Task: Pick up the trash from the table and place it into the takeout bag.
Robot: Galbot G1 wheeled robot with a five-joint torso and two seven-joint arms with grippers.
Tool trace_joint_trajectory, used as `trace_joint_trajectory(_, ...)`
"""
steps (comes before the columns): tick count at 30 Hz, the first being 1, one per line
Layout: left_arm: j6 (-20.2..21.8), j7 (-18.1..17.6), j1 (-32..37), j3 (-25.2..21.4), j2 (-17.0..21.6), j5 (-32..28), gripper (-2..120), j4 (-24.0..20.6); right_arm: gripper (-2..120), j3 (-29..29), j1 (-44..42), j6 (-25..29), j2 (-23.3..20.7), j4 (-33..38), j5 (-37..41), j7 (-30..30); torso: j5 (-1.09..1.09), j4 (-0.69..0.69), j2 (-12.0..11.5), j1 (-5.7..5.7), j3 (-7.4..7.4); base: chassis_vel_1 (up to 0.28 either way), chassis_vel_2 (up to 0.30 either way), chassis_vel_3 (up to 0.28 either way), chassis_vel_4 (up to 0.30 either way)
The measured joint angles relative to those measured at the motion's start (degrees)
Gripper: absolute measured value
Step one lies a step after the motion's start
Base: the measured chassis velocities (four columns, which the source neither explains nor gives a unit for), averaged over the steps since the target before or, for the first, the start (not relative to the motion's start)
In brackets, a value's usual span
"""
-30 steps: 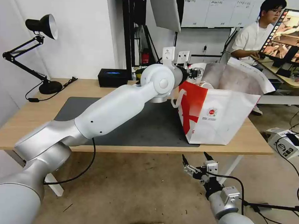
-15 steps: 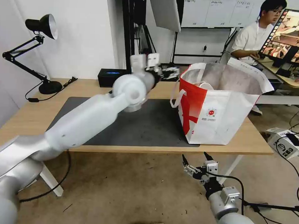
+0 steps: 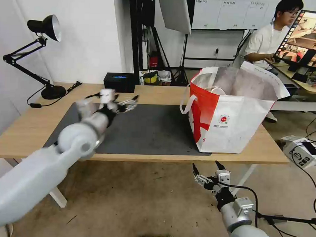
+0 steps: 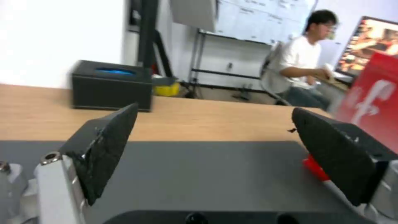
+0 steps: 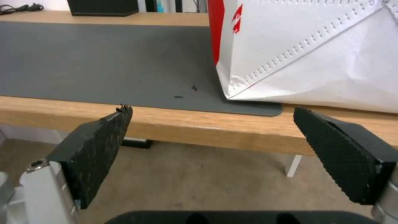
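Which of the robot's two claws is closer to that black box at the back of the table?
The left. The left gripper hangs open over the grey mat, just in front of the black box. The right gripper waits open just off the table's front edge, on the near side of the bag.

Bright even indoor light, motion-blurred left arm, soft wrist views.

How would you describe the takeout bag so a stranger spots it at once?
Find the long wooden table with the dark mat. At the mat's right end stands the takeout bag, open-topped. Unlike the low black box at the back, it is tall, white and red, with loop handles.
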Motion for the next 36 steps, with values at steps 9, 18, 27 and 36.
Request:
trace_joint_trajectory(9, -3.0, 0.7, 17.2, -13.1, -1.6, 10.1, 100, -3.7, 100, 0.0, 0.0, 0.0, 0.0, 0.0, 0.0, 0.0, -0.03, 0.02, 0.0, 0.00, 0.00, 0.000, 0.000, 0.000, 0.000)
trace_joint_trajectory(18, -9.2, 5.5, 35.5, -26.4, -9.1, 21.7, 100, -5.0, 100, 0.0, 0.0, 0.0, 0.0, 0.0, 0.0, 0.0, -0.02, 0.01, 0.0, 0.00, 0.00, 0.000, 0.000, 0.000, 0.000)
trace_joint_trajectory(27, -13.7, 10.4, 47.5, -34.4, -15.4, 26.5, 100, -5.7, 100, 0.0, 0.0, 0.0, 0.0, 0.0, 0.0, 0.0, 0.00, 0.00, 0.0, 0.00, 0.00, 0.000, 0.000, 0.000, 0.000)
trace_joint_trajectory(36, -15.7, 12.9, 54.0, -38.3, -19.9, 28.3, 100, -7.2, 100, 0.0, 0.0, 0.0, 0.0, 0.0, 0.0, 0.0, 0.00, 0.00, 0.0, 0.00, 0.01, 0.000, 0.000, 0.000, 0.000)
